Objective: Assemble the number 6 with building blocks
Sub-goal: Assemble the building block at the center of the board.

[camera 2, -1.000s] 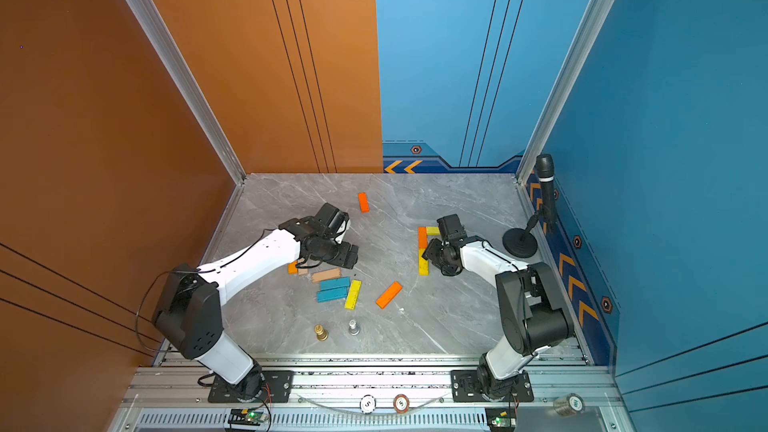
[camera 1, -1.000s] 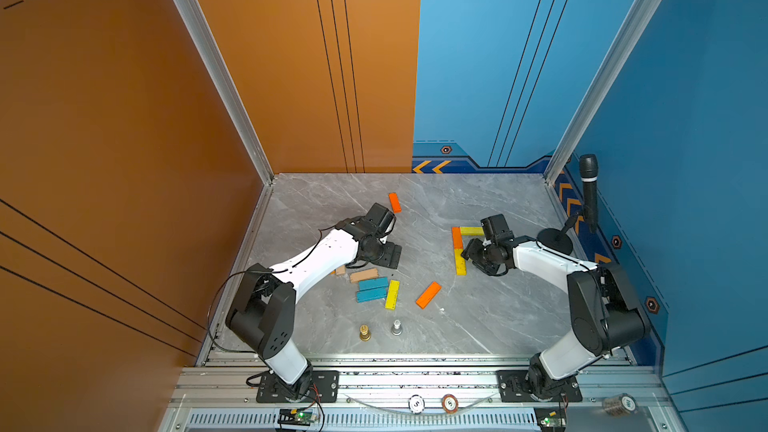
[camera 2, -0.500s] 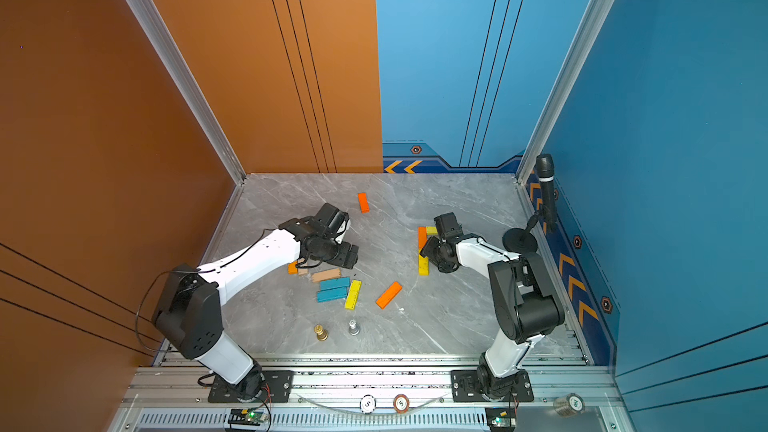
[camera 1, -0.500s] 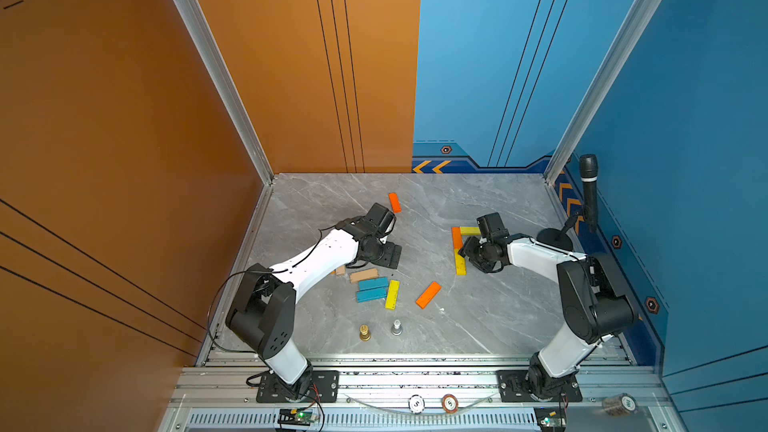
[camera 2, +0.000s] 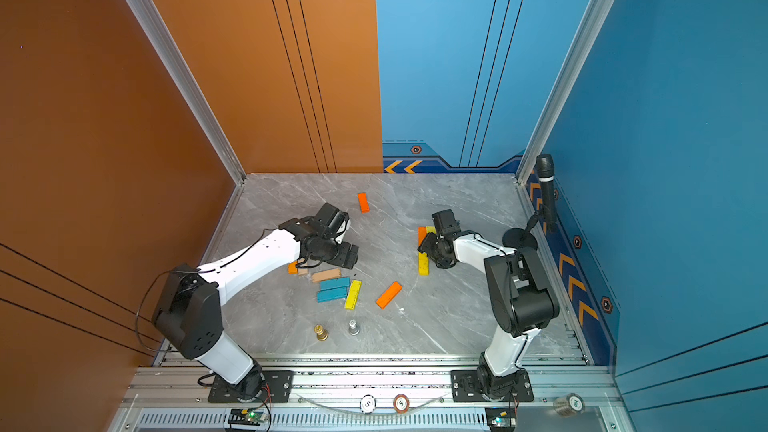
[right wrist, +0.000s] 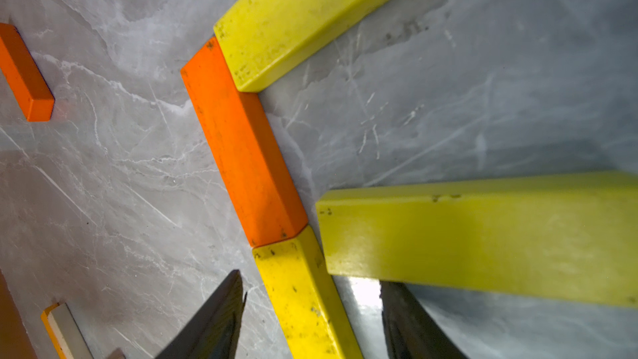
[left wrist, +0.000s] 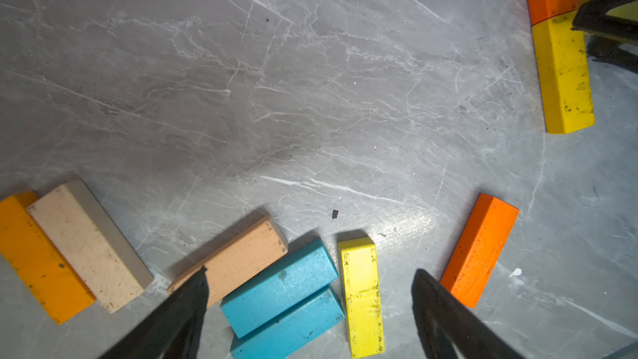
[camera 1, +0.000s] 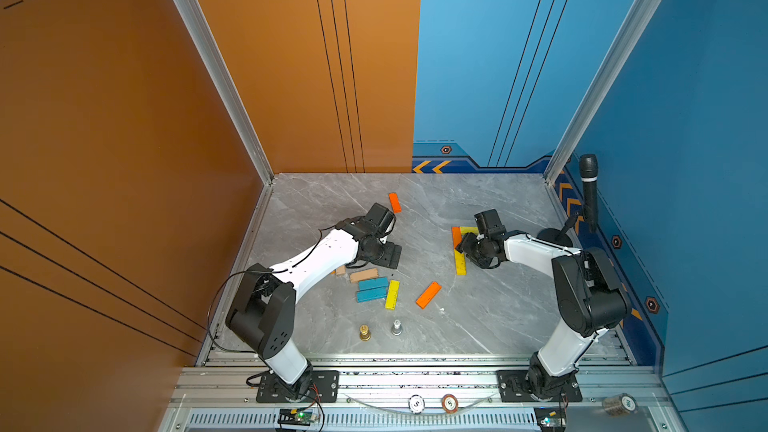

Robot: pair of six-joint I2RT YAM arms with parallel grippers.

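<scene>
The far yellow block (camera 1: 467,228) sits partly hidden (right arm (camera 1: 536,249) overlaps it).

The left arm (camera 1: 316,257) and right arm (camera 1: 536,249) have white shells, bulky black joints, black cables, bolted black bases.

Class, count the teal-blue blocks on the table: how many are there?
2. The first teal-blue block lies beside the tan block. The second teal-blue block lies against it, by the loose yellow block. The left arm could hide others.

Both top views overlook the whole table (camera 1: 478,326) from high; wrist views sit close above.
</scene>
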